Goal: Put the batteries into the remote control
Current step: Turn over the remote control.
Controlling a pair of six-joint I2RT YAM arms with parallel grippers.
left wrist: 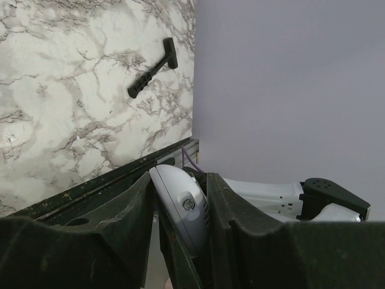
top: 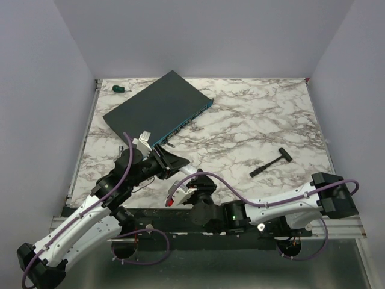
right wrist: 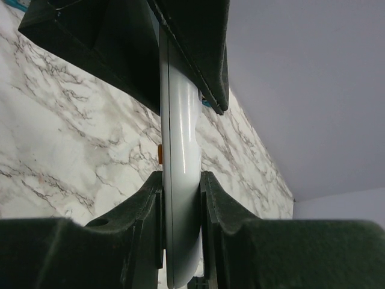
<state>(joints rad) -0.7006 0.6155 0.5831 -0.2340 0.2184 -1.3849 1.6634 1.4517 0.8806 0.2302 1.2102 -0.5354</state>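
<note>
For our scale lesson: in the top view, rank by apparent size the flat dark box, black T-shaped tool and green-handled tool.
Largest: flat dark rectangular box.
Then: black T-shaped tool.
Smallest: small green-handled tool.

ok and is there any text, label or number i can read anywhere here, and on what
None can be read.
remote control: plain white edge, no print showing.
network box: front port strip too small to read.
hammer, screwdriver: no marks visible.

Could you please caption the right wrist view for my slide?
Right tool and left tool both clamp the remote, table behind.
</note>
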